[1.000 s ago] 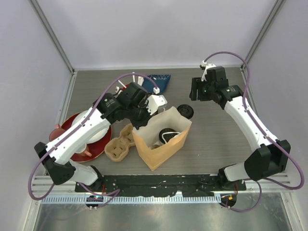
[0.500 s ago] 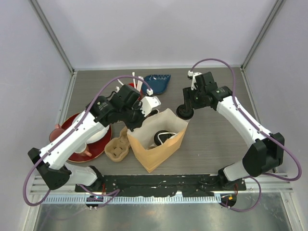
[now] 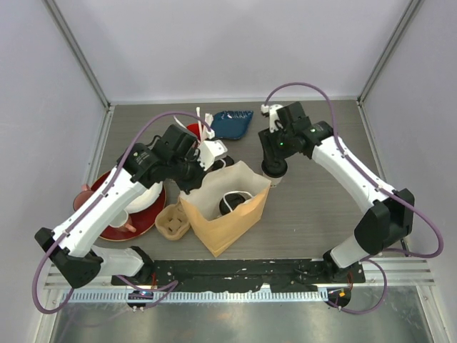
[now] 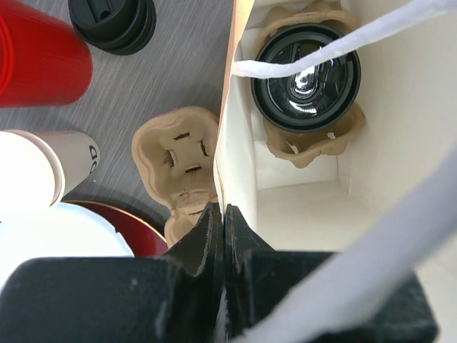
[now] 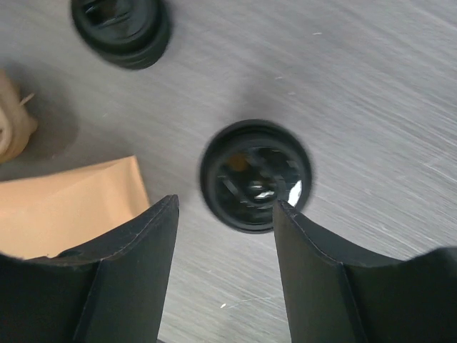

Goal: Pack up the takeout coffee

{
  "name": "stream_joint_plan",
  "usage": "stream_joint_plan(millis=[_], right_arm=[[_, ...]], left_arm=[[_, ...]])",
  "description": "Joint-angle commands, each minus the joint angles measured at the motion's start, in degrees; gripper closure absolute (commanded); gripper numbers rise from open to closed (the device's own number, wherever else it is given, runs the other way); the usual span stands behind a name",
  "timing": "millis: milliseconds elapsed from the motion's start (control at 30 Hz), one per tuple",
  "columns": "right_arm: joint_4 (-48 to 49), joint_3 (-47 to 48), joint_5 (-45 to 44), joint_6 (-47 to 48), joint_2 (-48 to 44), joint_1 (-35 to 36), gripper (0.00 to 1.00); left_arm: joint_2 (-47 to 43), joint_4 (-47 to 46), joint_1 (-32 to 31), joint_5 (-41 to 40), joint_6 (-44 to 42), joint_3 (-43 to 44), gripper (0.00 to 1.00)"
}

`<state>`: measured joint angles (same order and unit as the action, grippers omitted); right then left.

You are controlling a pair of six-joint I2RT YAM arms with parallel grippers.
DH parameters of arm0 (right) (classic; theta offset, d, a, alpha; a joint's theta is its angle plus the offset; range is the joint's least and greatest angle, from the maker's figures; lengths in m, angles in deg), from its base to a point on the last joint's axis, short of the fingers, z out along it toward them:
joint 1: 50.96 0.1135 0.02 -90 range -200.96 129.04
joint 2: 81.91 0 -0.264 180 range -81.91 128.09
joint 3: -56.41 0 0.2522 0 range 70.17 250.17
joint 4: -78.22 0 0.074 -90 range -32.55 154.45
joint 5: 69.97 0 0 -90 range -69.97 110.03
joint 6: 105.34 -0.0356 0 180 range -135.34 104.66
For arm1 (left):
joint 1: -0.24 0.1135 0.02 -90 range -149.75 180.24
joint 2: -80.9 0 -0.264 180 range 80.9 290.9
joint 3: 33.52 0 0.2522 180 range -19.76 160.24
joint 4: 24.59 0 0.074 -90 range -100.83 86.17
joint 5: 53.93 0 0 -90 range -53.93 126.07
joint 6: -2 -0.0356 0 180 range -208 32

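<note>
Squarely below right hand point(image 5: 225, 206), spread wide: lidded coffee cup point(image 5: 255, 175); left hand point(image 4: 223, 214) pinches bag point(image 4: 230, 86).

From where I stand, the dark grey wood-grain surface point(image 3: 314, 214) sits boxed in by plain pale lilac-white panels: a back wall point(image 3: 235, 50), a left side wall point(image 3: 36, 107) and a right side wall point(image 3: 428, 107). Slim silver metal struts point(image 3: 78, 53) run up the two rear corners. A ribbed aluminium rail point(image 3: 235, 294) lines the near edge, with a brushed metal sheet point(image 3: 235, 321) beyond it. The light is soft and even, and shadows are faint.
</note>
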<state>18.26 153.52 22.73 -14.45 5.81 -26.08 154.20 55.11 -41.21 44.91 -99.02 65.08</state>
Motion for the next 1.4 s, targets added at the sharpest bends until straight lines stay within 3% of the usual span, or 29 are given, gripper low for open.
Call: stream_joint_plan(millis=[0, 233, 967, 1100, 1233, 1367], right_arm=[[2.5, -2.0, -2.0, -2.8, -1.2, 4.2, 0.4], [3.5, -0.9, -11.2, -10.5, 2.0, 6.5, 0.54], [4.4, 0.0, -14.6, -13.4, 9.5, 7.6, 0.67], [4.4, -0.1, -15.3, -12.8, 9.6, 7.6, 0.8], [2.9, -0.1, -17.1, -12.0, 8.8, 7.5, 0.99], [0.8, 0.8, -18.0, -11.1, 6.0, 7.6, 0.99]], left_arm=[[-1.4, 1.9, 1.2, 1.0, -0.7, -0.8, 1.0], [-1.5, 1.2, 2.4, 2.5, -0.4, -1.4, 1.0], [-1.6, 1.0, 2.5, 3.6, -0.5, -0.6, 1.0], [-1.5, 0.9, 2.5, 3.8, -0.6, -0.6, 1.0], [-1.2, 0.5, 2.5, 4.3, -0.4, -0.6, 1.0], [-0.8, -0.2, 2.5, 5.1, 0.2, -0.5, 1.0]])
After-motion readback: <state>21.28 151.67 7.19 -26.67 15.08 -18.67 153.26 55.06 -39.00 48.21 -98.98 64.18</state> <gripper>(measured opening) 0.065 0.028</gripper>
